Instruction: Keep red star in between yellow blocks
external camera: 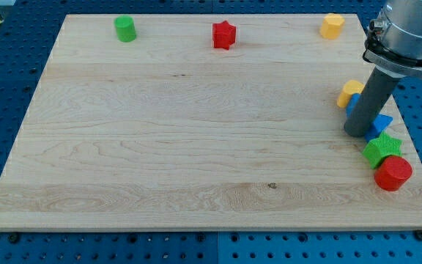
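Observation:
The red star [224,34] lies near the view's top edge, at the middle of the board. One yellow block [332,26] sits at the view's top right. A second yellow block [349,92] lies at the right side, partly hidden behind the rod. My tip [357,133] rests at the right side, just below that yellow block and touching a blue block [379,122] that it partly hides. The red star is far to the left of my tip.
A green cylinder [125,28] stands at the view's top left. A green star [382,149] and a red cylinder [393,174] sit close together at the lower right, just below the blue block, near the wooden board's [196,147] right edge.

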Motion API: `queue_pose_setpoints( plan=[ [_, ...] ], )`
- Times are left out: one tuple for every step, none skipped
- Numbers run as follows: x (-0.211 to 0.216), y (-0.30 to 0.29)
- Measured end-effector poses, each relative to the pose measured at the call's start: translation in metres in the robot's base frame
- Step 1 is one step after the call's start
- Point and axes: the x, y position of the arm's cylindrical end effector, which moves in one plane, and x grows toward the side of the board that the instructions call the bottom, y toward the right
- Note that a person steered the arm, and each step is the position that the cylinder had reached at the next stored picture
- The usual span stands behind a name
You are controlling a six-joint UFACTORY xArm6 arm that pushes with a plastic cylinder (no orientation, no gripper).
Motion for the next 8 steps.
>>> queue_pose_setpoints(
  plan=[
    [0.0, -0.037],
    [-0.01, -0.097],
    [-0.043, -0.162],
    [-0.084, -0.227],
    [-0.161, -0.263],
    [-0.225, -0.256],
    [-0.258, -0.226],
    [-0.219, -0.139]
  ],
)
